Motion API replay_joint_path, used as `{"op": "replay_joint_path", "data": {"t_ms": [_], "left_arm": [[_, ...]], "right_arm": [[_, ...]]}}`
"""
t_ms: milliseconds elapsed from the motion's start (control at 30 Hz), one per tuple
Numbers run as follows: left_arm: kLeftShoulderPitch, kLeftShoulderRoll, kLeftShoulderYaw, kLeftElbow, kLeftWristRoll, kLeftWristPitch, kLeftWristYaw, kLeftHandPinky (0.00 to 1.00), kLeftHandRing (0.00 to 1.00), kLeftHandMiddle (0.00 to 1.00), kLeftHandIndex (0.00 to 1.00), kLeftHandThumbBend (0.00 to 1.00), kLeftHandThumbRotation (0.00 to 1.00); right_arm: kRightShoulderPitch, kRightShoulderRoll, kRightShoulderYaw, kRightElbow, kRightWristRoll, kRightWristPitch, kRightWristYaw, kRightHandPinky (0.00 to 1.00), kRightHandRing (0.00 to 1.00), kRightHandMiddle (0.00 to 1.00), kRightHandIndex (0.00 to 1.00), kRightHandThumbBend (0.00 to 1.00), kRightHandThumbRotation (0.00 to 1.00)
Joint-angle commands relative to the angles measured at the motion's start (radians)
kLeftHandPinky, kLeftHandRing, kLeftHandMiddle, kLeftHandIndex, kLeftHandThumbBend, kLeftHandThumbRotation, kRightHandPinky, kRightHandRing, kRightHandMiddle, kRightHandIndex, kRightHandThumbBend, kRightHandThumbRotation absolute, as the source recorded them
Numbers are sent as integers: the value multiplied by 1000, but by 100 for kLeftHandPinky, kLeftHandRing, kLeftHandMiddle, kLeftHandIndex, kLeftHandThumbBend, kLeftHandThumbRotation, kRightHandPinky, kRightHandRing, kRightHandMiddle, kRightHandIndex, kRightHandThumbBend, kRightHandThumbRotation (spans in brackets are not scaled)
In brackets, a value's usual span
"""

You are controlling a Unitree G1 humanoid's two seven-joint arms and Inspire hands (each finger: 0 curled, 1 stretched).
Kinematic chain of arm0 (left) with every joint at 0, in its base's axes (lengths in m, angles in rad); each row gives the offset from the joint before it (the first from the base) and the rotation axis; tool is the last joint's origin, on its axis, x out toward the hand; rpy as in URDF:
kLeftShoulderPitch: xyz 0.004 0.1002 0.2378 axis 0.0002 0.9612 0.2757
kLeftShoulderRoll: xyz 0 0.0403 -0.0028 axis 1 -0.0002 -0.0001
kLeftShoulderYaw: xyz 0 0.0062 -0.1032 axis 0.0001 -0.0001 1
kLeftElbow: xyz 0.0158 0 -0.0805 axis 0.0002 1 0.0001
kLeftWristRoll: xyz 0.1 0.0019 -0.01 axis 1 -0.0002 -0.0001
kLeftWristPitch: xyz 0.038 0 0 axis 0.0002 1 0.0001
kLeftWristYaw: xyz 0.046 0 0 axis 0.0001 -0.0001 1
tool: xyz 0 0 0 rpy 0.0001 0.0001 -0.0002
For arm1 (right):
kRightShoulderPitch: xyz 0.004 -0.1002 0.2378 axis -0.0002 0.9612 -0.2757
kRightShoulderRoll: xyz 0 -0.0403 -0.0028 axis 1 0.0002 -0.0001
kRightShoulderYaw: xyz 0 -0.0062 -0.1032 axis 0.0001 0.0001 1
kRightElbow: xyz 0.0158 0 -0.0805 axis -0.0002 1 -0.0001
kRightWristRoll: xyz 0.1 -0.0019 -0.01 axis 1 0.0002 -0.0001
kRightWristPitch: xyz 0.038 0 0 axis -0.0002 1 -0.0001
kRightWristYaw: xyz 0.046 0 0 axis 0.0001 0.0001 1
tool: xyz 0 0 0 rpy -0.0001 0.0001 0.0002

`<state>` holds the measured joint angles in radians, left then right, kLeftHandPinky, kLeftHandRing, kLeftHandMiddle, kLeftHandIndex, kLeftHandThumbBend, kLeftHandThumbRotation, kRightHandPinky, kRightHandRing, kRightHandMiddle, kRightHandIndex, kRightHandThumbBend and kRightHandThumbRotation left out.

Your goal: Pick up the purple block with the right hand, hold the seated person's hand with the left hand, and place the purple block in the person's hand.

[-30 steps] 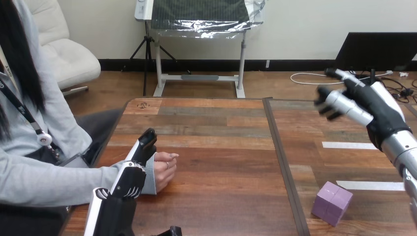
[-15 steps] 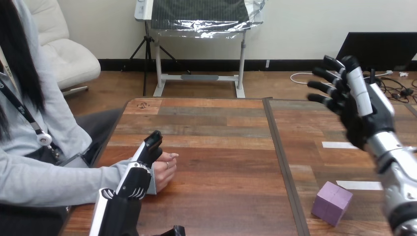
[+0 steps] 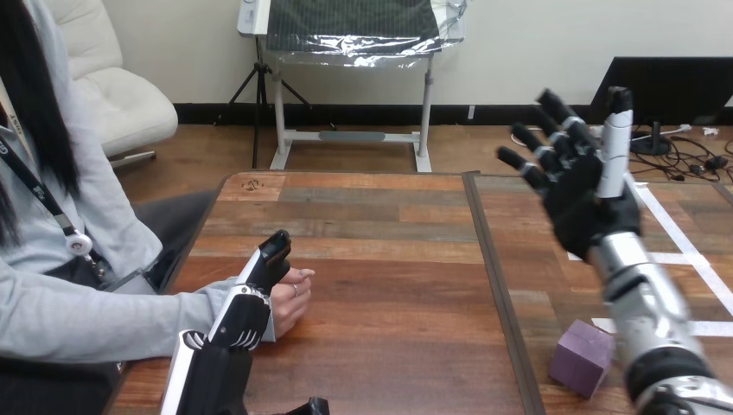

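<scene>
While the right hand (image 3: 581, 203) stood raised above the wooden table (image 3: 389, 259), fingers spread straight and empty, the purple block (image 3: 579, 356) lay on the table beside its forearm. The left hand (image 3: 235, 318), fingers straight, was raised near the person's hand (image 3: 290, 303) without clasping it.

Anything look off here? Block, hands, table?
Nothing is spilled or damaged. One oddity: the right hand is raised open above the table, fingers spread, well clear of the purple block, which sits near the table's front right, turned askew to the plank lines. The left hand is raised straight-fingered near the person's hand.
</scene>
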<state>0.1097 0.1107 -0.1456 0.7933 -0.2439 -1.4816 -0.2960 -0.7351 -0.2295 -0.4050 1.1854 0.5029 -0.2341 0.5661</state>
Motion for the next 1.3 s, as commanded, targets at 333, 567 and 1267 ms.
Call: {"op": "replay_joint_path", "data": {"t_ms": [333, 567, 1267], "left_arm": [[-56, 2, 11, -6, 8, -15, -4, 92, 96, 96, 93, 100, 61], [-54, -4, 28, -3, 25, -28, 3, 92, 95, 97, 93, 100, 62], [-42, -7, 22, -14, 22, -23, 6, 93, 96, 97, 92, 100, 61]], "right_arm": [[-74, 155, -93, -48, 101, 56, -58, 75, 83, 84, 82, 100, 74], [-82, 196, -158, -25, 185, 176, -86, 33, 42, 49, 52, 94, 54], [-45, 239, -170, 15, 149, 117, -75, 0, 0, 5, 9, 38, 1]]}}
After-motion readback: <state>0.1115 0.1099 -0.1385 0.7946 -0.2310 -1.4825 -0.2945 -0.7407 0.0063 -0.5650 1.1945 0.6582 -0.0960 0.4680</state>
